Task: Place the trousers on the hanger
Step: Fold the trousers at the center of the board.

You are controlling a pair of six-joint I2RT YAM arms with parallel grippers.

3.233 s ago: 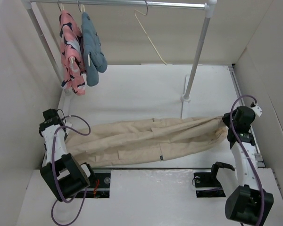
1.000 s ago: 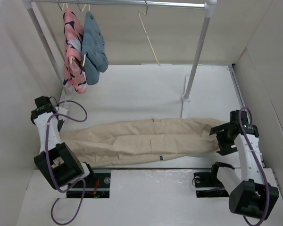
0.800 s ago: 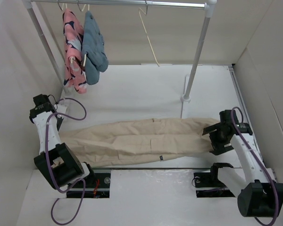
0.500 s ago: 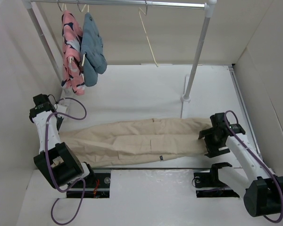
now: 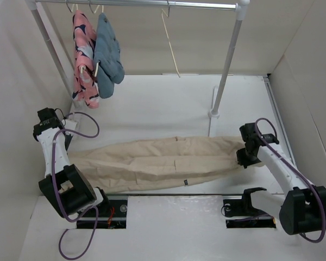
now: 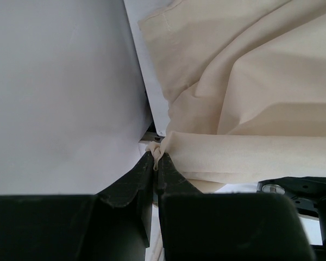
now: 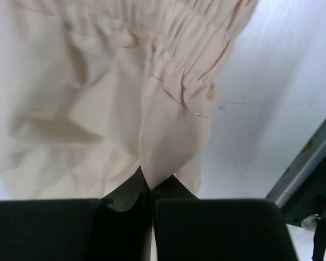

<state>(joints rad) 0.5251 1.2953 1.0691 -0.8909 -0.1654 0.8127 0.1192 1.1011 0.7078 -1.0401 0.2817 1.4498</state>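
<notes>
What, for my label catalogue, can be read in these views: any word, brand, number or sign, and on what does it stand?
No text is readable in any view.
Small dark tag at the near edge of the trousers: too small to read.
Pink garment on the rail: dark patterned shapes only, no letters that can be made out.

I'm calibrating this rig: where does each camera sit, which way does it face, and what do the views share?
Top external: above and behind the arm bases, looking down on the table, the trousers and the hanger; both arms show.
Left wrist: on the left arm, looking along the left gripper, shut on the trousers' leg end.
Right wrist: on the right arm, looking along the right gripper, shut on fabric by the gathered waistband.
Shared: all three show the trousers.
</notes>
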